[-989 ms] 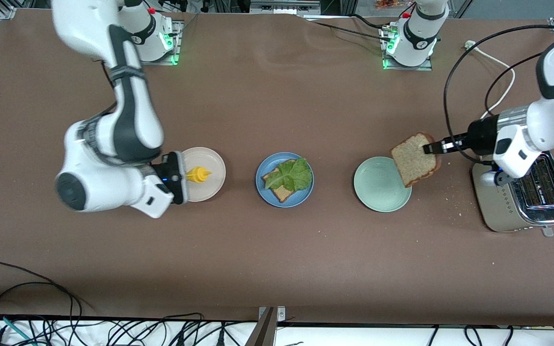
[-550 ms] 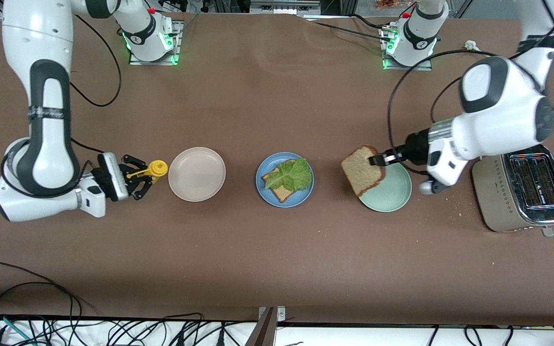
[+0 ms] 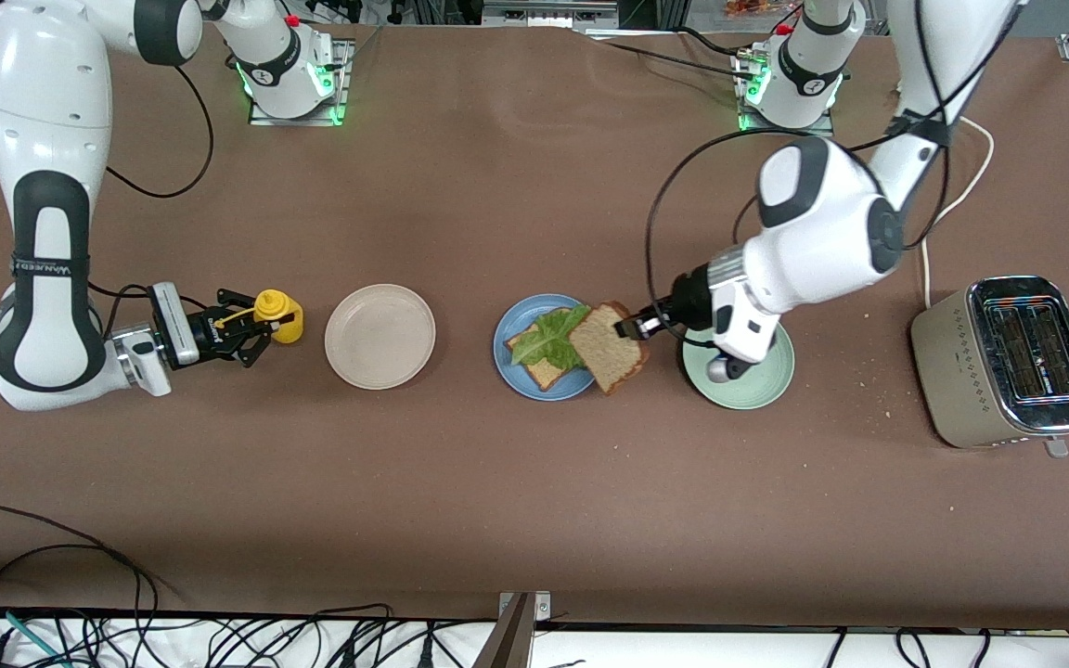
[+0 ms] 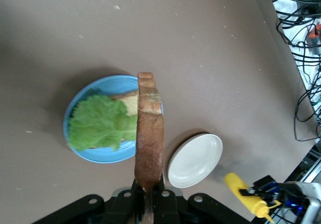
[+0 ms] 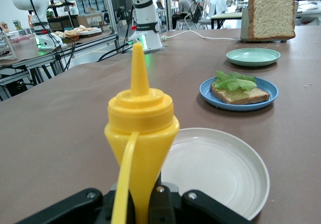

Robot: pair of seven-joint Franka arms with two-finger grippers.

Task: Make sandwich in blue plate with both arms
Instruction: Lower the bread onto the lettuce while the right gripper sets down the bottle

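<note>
Tan bread slice point(image 3: 611, 346) in left tool point(image 3: 632, 327)

A brown table covering point(image 3: 516, 186) spreads across the whole work surface, lightly rippled near the arms' bases and dotted with pale crumbs toward the left arm's end. Black cables point(image 3: 52, 594) tangle along the table's edge nearest the front camera, over a white strip, and a white cord point(image 3: 957, 121) trails across the top. The right wrist view shows a bright workshop with other tables point(image 5: 47, 45), metal framing, a glass partition and a seated person point(image 5: 183, 5) in the distance
</note>
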